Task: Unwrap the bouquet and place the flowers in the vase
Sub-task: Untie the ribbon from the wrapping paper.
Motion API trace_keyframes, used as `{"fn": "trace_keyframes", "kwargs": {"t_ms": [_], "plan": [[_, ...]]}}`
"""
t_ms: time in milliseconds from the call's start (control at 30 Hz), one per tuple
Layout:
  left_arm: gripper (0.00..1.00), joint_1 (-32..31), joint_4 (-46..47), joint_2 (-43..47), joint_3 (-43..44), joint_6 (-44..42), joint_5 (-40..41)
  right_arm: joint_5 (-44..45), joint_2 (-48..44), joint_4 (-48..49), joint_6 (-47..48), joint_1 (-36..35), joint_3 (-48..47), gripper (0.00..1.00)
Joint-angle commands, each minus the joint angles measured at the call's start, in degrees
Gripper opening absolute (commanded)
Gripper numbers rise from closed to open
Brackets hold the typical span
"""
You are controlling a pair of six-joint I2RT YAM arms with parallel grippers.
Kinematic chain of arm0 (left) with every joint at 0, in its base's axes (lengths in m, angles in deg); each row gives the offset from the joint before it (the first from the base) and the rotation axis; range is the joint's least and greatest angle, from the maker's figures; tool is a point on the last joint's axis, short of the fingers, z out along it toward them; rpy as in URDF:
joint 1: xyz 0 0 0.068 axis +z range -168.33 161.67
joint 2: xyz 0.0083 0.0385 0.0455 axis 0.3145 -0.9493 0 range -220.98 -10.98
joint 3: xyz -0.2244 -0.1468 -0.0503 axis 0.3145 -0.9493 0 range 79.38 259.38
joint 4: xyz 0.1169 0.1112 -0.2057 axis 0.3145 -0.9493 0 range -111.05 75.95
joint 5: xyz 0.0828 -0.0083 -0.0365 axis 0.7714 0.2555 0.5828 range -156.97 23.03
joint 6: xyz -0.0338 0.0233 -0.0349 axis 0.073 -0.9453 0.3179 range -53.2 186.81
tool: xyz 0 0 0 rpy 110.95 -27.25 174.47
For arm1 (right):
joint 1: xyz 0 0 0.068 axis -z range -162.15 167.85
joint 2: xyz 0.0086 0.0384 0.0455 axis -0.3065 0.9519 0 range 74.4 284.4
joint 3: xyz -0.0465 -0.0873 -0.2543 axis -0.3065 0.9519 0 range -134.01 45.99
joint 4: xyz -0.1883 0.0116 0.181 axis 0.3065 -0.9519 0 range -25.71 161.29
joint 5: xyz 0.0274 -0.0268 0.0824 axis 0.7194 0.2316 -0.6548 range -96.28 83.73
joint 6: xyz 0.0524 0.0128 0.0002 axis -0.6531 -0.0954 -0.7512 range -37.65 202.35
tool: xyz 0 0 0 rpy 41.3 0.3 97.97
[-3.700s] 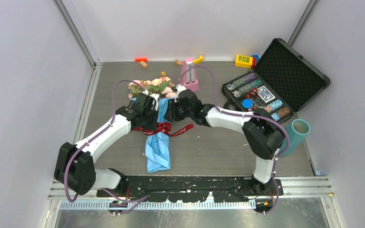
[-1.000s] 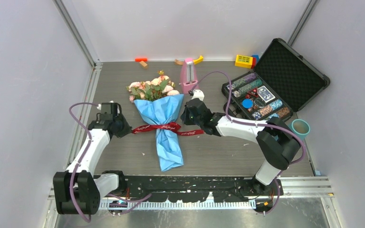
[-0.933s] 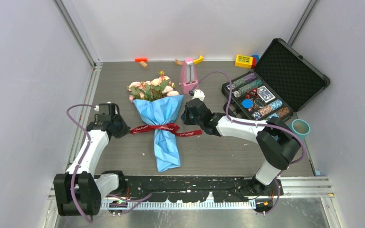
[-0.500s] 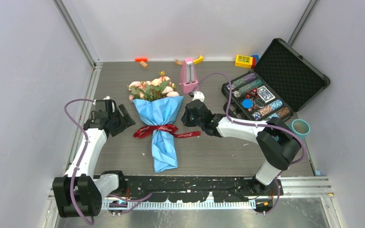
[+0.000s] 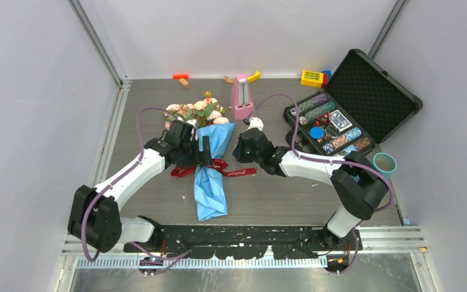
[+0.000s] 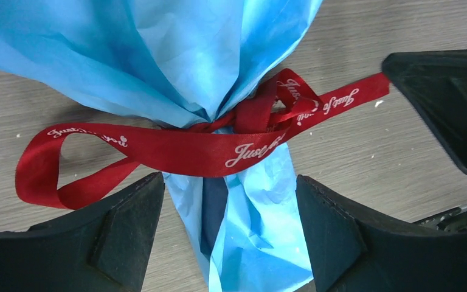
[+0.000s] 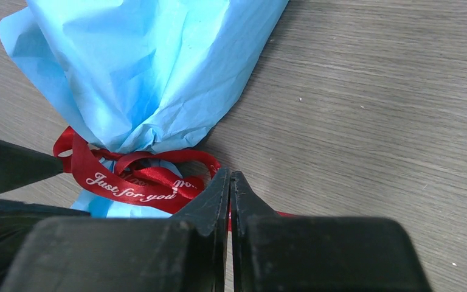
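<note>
The ribbon (image 6: 176,149) is not yet untied and the vase (image 5: 375,159) is unfilled. The left hand (image 6: 231,237) is held open over the bouquet (image 5: 217,135), the right hand (image 7: 230,182) closed, perhaps on ribbon.

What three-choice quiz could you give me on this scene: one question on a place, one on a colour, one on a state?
1. Where is the vase? A) by the table's right edge B) in the far left corner C) in the middle
2. What colour is the ribbon? A) yellow B) white C) red
3. How is the left pincer? A) shut on the ribbon B) open above the bouquet C) out of sight

A: the vase stands at the right edge.
C: the ribbon is red, with white writing.
B: its jaws stand wide apart over the bouquet's tied neck.
</note>
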Motion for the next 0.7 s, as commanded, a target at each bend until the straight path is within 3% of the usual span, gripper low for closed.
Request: {"fn": "trace_keyframes", "kwargs": {"t_ms": [0, 333, 667], "plan": [[0.82, -0.8, 1.8, -2.0, 2.5, 0.6, 1.3, 0.8, -3.4, 2.9, 0.2, 0.4, 0.8, 0.07], [0.78, -1.1, 2.7, -5.0, 1.8, 1.4, 5.2, -0.5, -3.0, 3.6, -0.2, 0.9, 0.9, 0.07], [0.55, -1.1, 3.2, -4.3, 1.8, 1.9, 10.0, -1.4, -2.6, 3.2, 0.1, 1.0, 0.2, 0.07]]}}
